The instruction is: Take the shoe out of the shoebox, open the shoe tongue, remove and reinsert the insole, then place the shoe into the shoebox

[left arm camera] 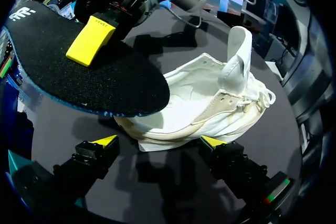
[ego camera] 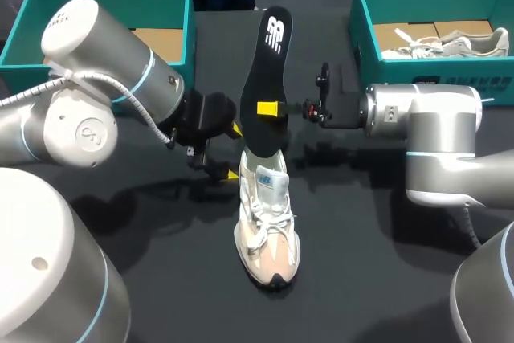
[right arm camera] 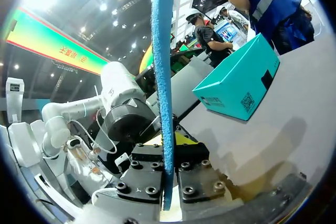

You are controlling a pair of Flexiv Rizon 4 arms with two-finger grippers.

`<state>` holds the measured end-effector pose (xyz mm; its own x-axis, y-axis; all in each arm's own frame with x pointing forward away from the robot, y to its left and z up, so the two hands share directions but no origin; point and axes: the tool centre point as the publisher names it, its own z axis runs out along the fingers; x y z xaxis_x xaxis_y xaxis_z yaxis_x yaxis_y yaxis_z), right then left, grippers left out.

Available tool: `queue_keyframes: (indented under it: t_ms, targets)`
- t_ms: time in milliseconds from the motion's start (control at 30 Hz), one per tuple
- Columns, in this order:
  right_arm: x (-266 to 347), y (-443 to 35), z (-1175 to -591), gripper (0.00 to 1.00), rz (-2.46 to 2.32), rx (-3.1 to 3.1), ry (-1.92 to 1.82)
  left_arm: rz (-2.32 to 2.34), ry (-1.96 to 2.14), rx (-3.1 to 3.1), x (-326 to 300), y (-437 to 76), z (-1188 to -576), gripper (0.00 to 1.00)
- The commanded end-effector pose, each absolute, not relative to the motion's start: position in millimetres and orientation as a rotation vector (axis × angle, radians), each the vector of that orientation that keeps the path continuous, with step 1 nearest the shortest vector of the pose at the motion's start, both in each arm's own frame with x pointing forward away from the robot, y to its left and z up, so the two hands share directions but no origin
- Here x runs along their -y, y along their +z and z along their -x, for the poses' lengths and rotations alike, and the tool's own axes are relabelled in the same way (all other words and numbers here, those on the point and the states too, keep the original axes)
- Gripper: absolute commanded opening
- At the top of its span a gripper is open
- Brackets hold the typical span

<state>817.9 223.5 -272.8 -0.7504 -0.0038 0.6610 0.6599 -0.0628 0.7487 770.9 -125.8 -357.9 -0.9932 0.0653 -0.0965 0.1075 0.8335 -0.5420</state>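
A white and beige shoe (ego camera: pixel 267 226) stands on the black table (ego camera: pixel 361 279), toe toward me, tongue raised. My right gripper (ego camera: pixel 271 108) is shut on a black insole (ego camera: pixel 267 78) with a blue underside, held upright above the shoe's heel. In the right wrist view the insole's blue edge (right arm camera: pixel 163 77) runs up from between the fingers (right arm camera: pixel 198 179). My left gripper (ego camera: pixel 233 153) stands open beside the shoe's heel. In the left wrist view its yellow tips (left arm camera: pixel 107 140) flank the heel of the shoe (left arm camera: pixel 210 108), just short of it, with the insole (left arm camera: pixel 79 72) overhead.
A teal shoebox (ego camera: pixel 104 18) stands at the back left. Another teal shoebox (ego camera: pixel 434 18) at the back right holds a second white shoe (ego camera: pixel 450 42).
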Motion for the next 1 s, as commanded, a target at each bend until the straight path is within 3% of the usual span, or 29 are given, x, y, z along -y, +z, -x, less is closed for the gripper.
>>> queue_keyframes:
  t_ms: [33, 1000]
  targets:
    - [-225.3, -277.8, -817.9, 0.0, 0.697, 1.745, -1.876, -0.139, -0.875, -2.936, 124.7, -357.7, -770.1, 1.0]
    - [-223.4, -297.0, -804.8, 0.0, 0.62, 1.762, -1.961, -0.139, -0.875, -2.936, 124.7, -357.7, -770.1, 1.0]
